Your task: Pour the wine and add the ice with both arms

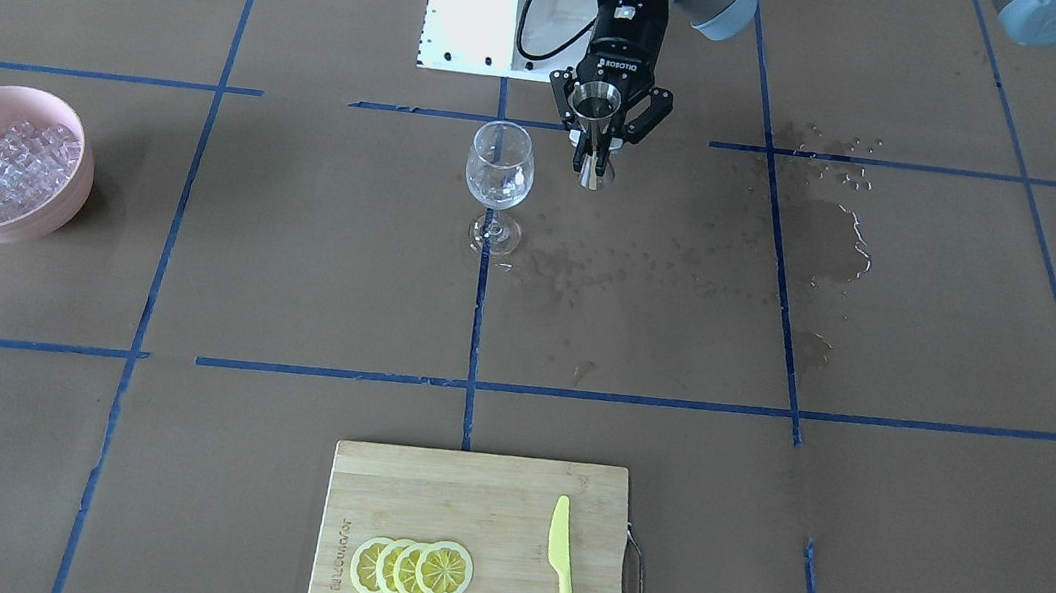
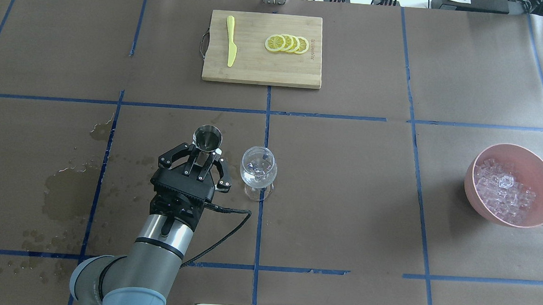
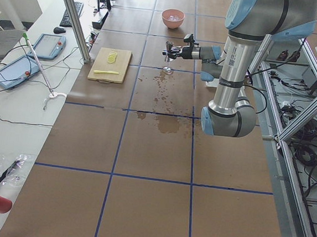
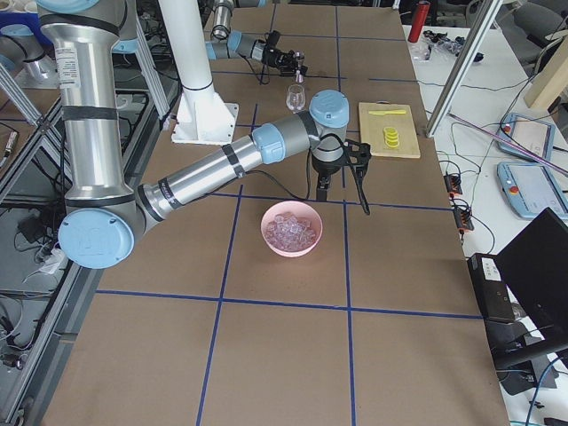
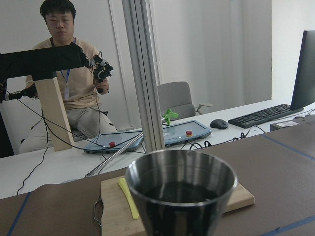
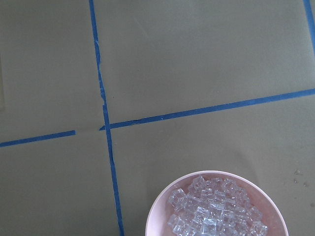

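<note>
Ice (image 6: 211, 214) shows from right wrist; left wrist shows jigger (image 5: 181, 189) instead.

The surface (image 2: 344, 199) is brown, crossed by a grid of blue tape lines (image 2: 266, 124) and blotched with darker wet stains (image 2: 64, 191). A pink bowl (image 2: 530, 156) holds clear, glassy ice (image 2: 502, 190). The stemmed glass (image 2: 258, 168) is colourless, the jigger (image 2: 207, 138) shiny steel, the left tool (image 2: 204, 152) black. On the pale wooden board (image 2: 253, 66) lie yellow lemon slices (image 2: 287, 43) and a yellow-green knife (image 2: 231, 41).

White walls (image 5: 206, 44), grey chair (image 5: 176, 98), desk (image 5: 59, 172) w/ keyboard (image 5: 262, 116) & monitor (image 5: 305, 69).
</note>
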You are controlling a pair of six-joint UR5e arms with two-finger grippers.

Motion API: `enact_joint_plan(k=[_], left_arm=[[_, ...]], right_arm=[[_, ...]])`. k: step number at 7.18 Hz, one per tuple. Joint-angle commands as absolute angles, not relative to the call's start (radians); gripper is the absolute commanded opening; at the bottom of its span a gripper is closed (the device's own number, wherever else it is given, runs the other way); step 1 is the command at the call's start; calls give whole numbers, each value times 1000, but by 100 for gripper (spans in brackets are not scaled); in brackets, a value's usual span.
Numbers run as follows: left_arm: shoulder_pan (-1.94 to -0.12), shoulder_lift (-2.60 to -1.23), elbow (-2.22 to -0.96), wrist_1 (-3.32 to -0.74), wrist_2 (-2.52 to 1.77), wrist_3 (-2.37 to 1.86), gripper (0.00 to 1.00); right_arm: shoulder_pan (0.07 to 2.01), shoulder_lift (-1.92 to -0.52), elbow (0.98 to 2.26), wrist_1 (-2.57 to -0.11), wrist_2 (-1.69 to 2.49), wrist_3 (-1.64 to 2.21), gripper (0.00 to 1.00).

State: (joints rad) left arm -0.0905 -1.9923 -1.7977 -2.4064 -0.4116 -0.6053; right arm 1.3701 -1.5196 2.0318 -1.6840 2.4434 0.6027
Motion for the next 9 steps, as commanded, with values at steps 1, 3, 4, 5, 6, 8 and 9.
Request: enact_joint_plan(k=[1, 3, 4, 5, 6, 8, 9], left_arm=[[-89, -2012, -1795, -2405, -391, -455, 0], [-89, -2036, -1793, -2404, -377, -372, 0], [-89, -2043, -1792, -2405, -377, -344, 0], [-89, -2046, -1790, -2404, -377, -325, 0], [-89, -2058, -1787, -2404, -368, -298, 0], [-87, -2065, -1769, -2402, -360, -234, 0], [-87, -2069, -1767, -2402, -360, -191, 0]], right_arm=[[1364, -1523, 2040, -1681, 2398, 603, 100], [1307, -1552, 2043, -1672, 2344, 603, 100], [1287, -1554, 2045, -1671, 2327, 604, 100], [1261, -1555, 2051, -1671, 2316, 606, 100], [1235, -1558, 2060, -1671, 2309, 629, 100], [1213, -1584, 2091, -1671, 2307, 640, 100], [1209, -1585, 2091, -1671, 2307, 641, 100]])
